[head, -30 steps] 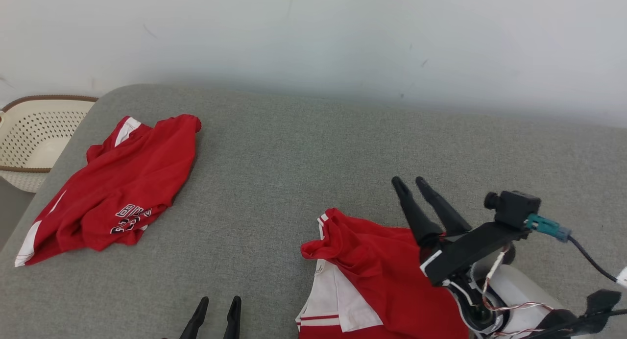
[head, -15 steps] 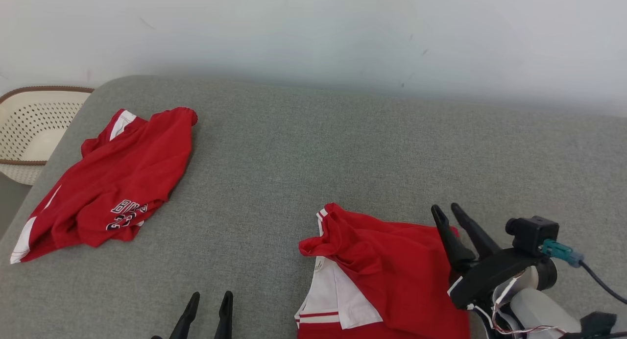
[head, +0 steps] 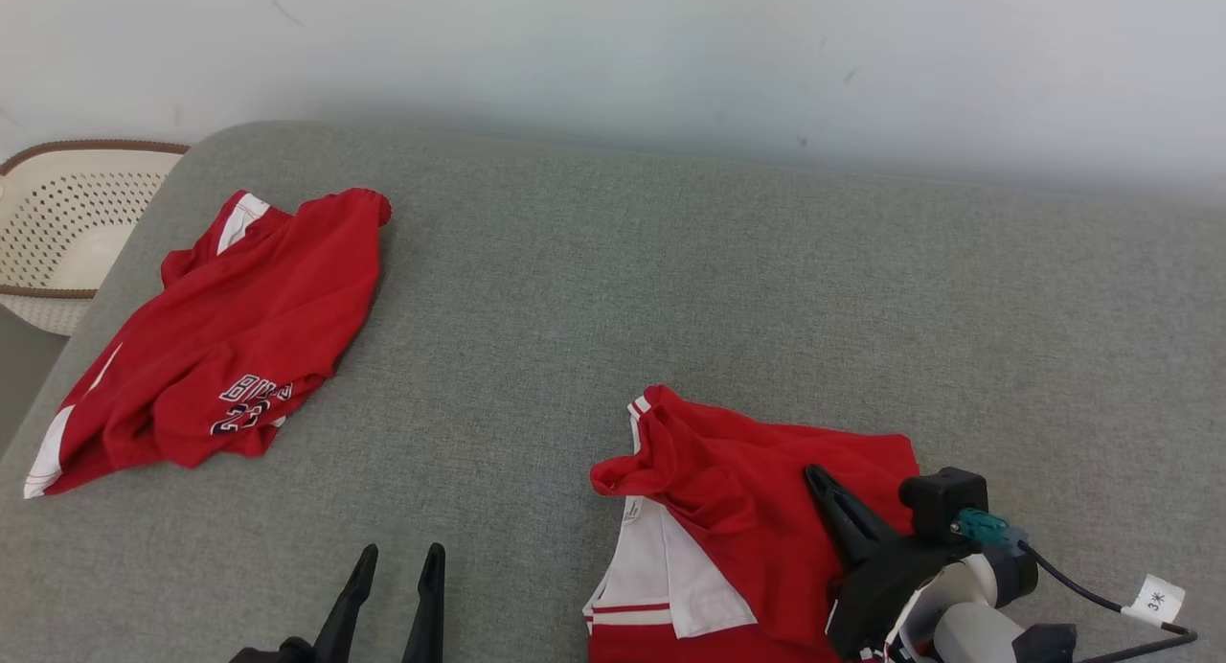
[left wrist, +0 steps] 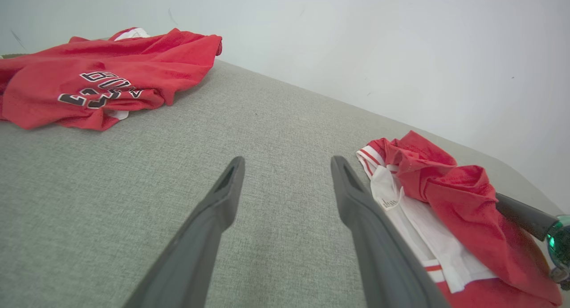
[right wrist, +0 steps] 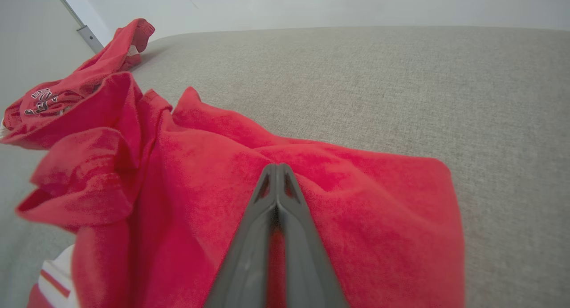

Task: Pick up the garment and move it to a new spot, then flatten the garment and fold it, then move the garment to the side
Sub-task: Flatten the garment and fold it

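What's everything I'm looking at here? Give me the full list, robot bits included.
near garment: one, red with white panel and stripes, crumpled at the cushion's near right
lettered garment: one, red with white trim and dark lettering, lying at the cushion's far left
basket: one, cream with holes and a brown rim, beyond the cushion's left edge
cushion: one, grey fabric, under both garments
wall: one, white, behind the cushion
cable: one, dark with a white tag, at the right wrist
left gripper: one, dark, open, above bare cushion
right gripper: one, dark, shut, over the near garment
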Robot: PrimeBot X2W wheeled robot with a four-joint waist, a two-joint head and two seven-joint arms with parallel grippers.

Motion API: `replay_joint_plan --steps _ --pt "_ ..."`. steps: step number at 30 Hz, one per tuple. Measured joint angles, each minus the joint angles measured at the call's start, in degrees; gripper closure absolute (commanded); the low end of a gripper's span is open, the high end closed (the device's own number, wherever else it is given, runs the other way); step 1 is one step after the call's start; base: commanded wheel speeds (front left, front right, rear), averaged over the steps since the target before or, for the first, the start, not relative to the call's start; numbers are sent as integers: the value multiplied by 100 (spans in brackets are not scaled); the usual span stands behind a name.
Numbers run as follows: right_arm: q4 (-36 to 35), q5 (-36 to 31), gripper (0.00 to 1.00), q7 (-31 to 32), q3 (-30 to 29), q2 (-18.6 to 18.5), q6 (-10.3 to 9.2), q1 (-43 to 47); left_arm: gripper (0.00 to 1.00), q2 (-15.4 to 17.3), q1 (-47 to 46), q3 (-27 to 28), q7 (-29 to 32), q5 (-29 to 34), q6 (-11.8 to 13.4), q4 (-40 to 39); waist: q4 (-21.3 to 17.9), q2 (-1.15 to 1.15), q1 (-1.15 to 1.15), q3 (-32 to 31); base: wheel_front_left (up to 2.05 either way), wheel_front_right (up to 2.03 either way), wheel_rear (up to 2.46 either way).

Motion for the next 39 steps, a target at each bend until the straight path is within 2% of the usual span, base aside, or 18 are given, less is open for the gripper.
replay_joint_plan --steps 4,12,20,32,39 --pt "280 -214 100 -23 15 152 0 -98 0 -2 -29 18 -1 15 -3 -22 60 0 0 34 0 0 0" --pt "296 -528 100 -27 -5 548 0 -132 0 -1 -71 11 -1 14 7 -70 223 0 0 122 0 0 0" --pt "382 -544 100 -38 402 878 0 -120 0 -1 -76 9 0 -2 10 -57 352 0 0 136 0 0 0" --pt "137 105 100 -38 1263 1039 0 13 0 -1 -74 -5 0 -19 12 -45 343 0 0 64 0 0 0" --pt "-234 512 100 -38 1337 900 0 13 0 -1 -66 -9 0 -25 52 -24 295 0 0 6 0 0 0"
